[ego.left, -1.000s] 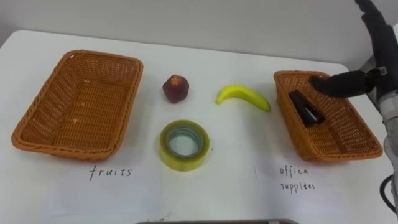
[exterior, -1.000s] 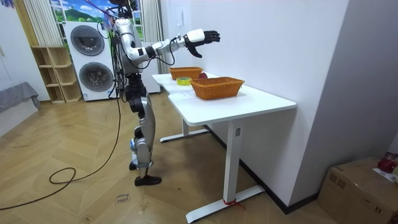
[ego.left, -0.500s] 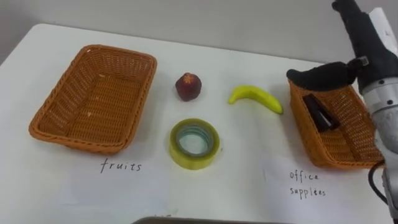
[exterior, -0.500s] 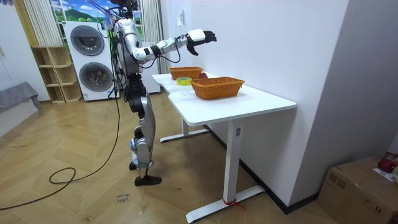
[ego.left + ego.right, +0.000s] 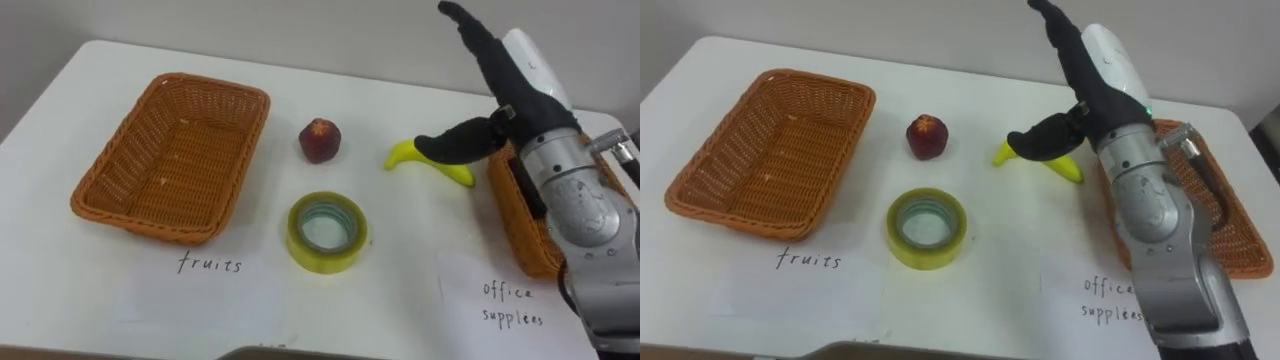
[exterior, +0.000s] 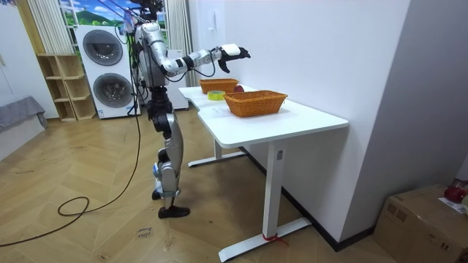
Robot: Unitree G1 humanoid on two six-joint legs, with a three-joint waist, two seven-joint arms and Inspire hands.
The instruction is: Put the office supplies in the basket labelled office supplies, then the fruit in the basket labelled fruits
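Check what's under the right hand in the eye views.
The banana lies below the open right hand. Both banana ends show, but the thumb covers its middle. The hand does not touch the banana.

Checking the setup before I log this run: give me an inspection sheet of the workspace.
Surface: white table, with a handwritten label in front of each basket.
Job's things: apple, banana and tape roll lie on the table between the baskets. The left basket is empty; the right basket is partly behind the arm.
Clutter: nothing seen.
Hands: right hand open, raised over the banana.
Cables: nothing seen on the table.
Surroundings: washing machines, shelf, cardboard box.
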